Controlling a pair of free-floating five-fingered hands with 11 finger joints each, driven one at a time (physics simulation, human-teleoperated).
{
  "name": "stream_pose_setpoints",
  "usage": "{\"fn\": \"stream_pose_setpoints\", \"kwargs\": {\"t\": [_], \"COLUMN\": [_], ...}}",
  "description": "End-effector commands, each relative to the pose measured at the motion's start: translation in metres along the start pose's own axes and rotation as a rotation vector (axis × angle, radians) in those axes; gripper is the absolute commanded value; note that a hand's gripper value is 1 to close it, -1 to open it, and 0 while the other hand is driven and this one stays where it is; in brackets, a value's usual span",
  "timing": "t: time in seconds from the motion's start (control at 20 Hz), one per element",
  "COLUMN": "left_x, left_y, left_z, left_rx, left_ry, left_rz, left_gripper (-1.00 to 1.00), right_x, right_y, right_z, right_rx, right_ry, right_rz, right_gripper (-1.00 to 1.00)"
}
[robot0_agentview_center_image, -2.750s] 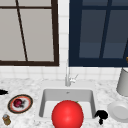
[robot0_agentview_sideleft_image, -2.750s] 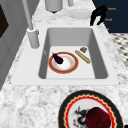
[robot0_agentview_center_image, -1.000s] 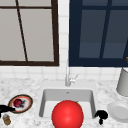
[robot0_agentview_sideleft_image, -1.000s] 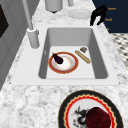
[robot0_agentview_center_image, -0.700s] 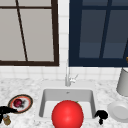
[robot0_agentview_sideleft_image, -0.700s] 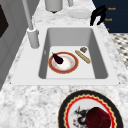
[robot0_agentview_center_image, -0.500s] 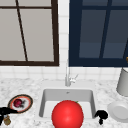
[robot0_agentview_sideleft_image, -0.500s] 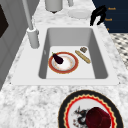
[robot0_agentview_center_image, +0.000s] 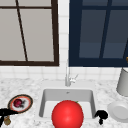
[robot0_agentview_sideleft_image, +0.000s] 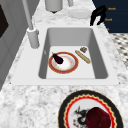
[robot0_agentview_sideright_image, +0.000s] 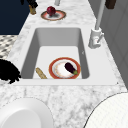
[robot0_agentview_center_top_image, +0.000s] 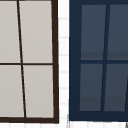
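Two black hands hung at the front edge of the counter. From the front, the left hand (robot0_agentview_center_image: 5, 113) sat at about 8 o'clock of the sink (robot0_agentview_center_image: 45, 100), just below a patterned plate (robot0_agentview_center_image: 27, 105) carrying a dark red fruit (robot0_agentview_center_image: 18, 102), with a small brown object (robot0_agentview_center_image: 7, 121) just under it; whether its fingers were open or curled could not be told. The right hand (robot0_agentview_center_image: 100, 115) hovered at about 4 o'clock of the sink, at the basin's front right corner, fingers curled downward and holding nothing (the left side view showed them drooping over the rim (robot0_agentview_sideleft_image: 97, 14), clear of the marble).

Nearest the right hand lay a plain white plate (robot0_agentview_center_image: 119, 111) on the counter, at its 3 o'clock, near but apart. Behind that plate stood a grey cylindrical pot (robot0_agentview_center_image: 123, 82). A large red ball (robot0_agentview_center_image: 67, 114) stood in front of the basin in the front view and hid most of its floor.

Seen from the sides, the basin held a red-rimmed plate (robot0_agentview_sideleft_image: 72, 68) with an eggplant (robot0_agentview_sideleft_image: 58, 58) lying on it, tilted across the plate's back half. Just beside that plate lay a tan stick-shaped item (robot0_agentview_sideleft_image: 82, 56), and near its far end a small brown lump (robot0_agentview_sideleft_image: 83, 49).

A chrome faucet (robot0_agentview_center_image: 67, 77) rose at the basin's 12 o'clock. The counter (robot0_agentview_center_image: 30, 86) was white-grey marble, backed by white tiles. Above it were a pale window with a dark brown frame (robot0_agentview_center_top_image: 55, 62) and, to its right, a navy window (robot0_agentview_center_top_image: 100, 62).
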Motion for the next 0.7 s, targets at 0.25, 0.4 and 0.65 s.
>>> {"fn": "stream_pose_setpoints", "kwargs": {"t": [0.25, 0.4, 0.65], "left_x": [-0.006, -0.015, -0.03], "left_y": [-0.014, -0.017, -0.019], "left_z": [0.014, 0.019, 0.025], "left_rx": [0.002, 0.015, 0.041], "left_ry": [-0.017, -0.022, -0.021], "left_rz": [0.021, 0.043, 0.077], "left_gripper": [-1.0, -1.0, -1.0], "right_x": [0.0, 0.0, 0.0], "right_y": [0.0, 0.0, 0.0], "right_z": [0.0, 0.0, 0.0], "right_rx": [0.0, 0.0, 0.0], "right_ry": [0.0, 0.0, 0.0], "right_rz": [0.0, 0.0, 0.0], "right_gripper": [0.0, 0.0, 0.0]}}
